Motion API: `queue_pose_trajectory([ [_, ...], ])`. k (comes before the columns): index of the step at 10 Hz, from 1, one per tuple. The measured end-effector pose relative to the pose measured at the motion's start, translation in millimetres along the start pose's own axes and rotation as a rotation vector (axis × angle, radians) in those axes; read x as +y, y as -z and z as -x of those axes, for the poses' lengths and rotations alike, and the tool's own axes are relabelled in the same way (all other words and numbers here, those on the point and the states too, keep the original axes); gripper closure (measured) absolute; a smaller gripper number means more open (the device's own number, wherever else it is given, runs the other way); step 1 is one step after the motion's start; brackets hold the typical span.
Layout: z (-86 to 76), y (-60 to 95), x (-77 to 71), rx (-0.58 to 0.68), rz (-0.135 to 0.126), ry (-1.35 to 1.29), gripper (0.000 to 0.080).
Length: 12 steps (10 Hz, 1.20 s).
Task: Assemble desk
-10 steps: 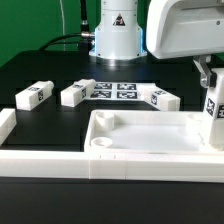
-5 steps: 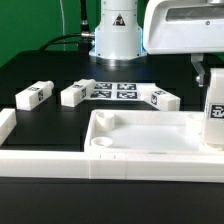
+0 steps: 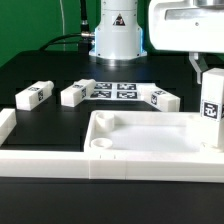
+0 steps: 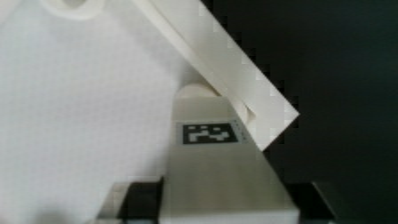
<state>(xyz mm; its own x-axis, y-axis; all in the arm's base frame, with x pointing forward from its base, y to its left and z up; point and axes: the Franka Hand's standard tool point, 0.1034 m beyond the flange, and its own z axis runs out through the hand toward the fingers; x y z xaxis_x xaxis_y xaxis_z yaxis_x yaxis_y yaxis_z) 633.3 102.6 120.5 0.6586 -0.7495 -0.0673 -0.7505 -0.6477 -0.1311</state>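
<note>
Exterior view, reading from its left: I noted the white border rail [image 3: 8,123] at the table's edge. Behind it the first loose leg [image 3: 33,95] lay flat on the black table [image 3: 40,70], and the second loose leg [image 3: 76,93] lay just beside the marker board [image 3: 116,90]. A third loose leg [image 3: 162,98] lay at the board's other side. All three were apart from the desk top [image 3: 140,145]. The desk top sat open side up near the front of the table, with a rounded recess showing at its near corner. At the exterior view's right, the gripper [image 3: 209,78] hung from the arm [image 3: 185,25] and pinched the held leg [image 3: 212,108], which stood upright over the desk top's right end. I could not tell whether the leg's lower end touched the top. Wrist view confirmed the grip: the fingers [image 4: 135,200] pressed against opposite faces of the held leg [image 4: 217,160]. Its tag faced the camera, and the desk top's wall [image 4: 231,60] lay beyond its tip.
</note>
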Motion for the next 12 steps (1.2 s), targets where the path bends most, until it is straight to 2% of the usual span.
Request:
queue_pose_trajectory([
  [5,14.8,-3.9,-6.0,-0.057,-0.031,-0.399,0.0503],
  [8,17.1,-4.2,-6.4,-0.062,-0.025,-0.393,0.0503],
  [9,19.0,-3.5,-5.9,-0.072,-0.004,-0.301,0.0322],
  [10,16.3,-1.5,-9.3,-0.07,-0.01,-0.269,0.0208],
  [11,16.7,-2.3,-9.0,-0.07,-0.014,-0.201,0.0167],
  [12,16.6,-2.5,-8.8,-0.069,-0.016,-0.116,0.0167],
])
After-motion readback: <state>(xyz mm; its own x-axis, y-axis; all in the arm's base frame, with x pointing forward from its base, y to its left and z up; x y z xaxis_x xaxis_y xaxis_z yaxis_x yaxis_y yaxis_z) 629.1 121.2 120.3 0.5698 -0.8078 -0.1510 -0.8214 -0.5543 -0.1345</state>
